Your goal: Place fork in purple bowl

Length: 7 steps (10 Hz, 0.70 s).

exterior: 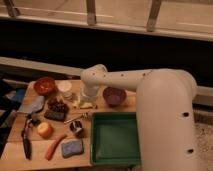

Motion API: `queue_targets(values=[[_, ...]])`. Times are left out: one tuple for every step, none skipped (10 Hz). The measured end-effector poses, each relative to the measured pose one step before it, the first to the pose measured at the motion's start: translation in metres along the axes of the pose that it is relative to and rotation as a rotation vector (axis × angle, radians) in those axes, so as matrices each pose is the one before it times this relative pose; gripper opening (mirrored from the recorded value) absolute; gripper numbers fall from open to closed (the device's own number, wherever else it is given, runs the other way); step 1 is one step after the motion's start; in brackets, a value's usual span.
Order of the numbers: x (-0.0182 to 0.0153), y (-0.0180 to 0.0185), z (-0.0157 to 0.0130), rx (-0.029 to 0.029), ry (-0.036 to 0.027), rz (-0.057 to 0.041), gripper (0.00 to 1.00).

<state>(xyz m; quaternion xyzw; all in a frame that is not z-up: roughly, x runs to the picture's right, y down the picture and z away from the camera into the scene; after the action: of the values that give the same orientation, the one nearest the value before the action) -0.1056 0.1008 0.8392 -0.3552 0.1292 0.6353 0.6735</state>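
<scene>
We see the white arm (150,82) reach in from the right and bend down over the bench (37,155). The hand (88,98) hangs just to the left of the purple bowl (114,96), near it but apart. Its fingers stand wide, and as far as we can tell in this dim view, with the wrist hiding much of them, nothing is caught between them. The fork (76,118) lies flat on the bench, left of the purple bowl and nearer to us, clear of the hand. A pale yellowish piece (85,105) lies left of the purple bowl, between the fork and the hand. The green tray (116,140) sits just in front of the purple bowl, and the red-orange bowl (45,85) stands well to its left.
</scene>
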Motion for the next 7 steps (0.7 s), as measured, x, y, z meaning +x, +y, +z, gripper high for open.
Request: queue_targets(values=[[-0.00002, -0.00009, -0.00011, 0.00009, -0.00005, 0.00067, 0.65], [-0.00009, -0.00087, -0.00032, -0.00012, -0.00059, 0.00207, 0.65], [0.00001, -0.0011, -0.0003, 0.00012, -0.00046, 0.00192, 0.65], [0.00007, 0.00056, -0.00068, 0.00057, -0.00067, 0.00002, 0.65], [-0.0002, 0.00016, -0.00027, 0.00149, 0.00071, 0.00165, 0.65], [-0.00268, -0.00109, -0.00058, 0.00577, 0.00151, 0.00145, 0.65], [-0.00216, -0.00379, 0.00104, 0.00644, 0.00376, 0.00718, 0.65]])
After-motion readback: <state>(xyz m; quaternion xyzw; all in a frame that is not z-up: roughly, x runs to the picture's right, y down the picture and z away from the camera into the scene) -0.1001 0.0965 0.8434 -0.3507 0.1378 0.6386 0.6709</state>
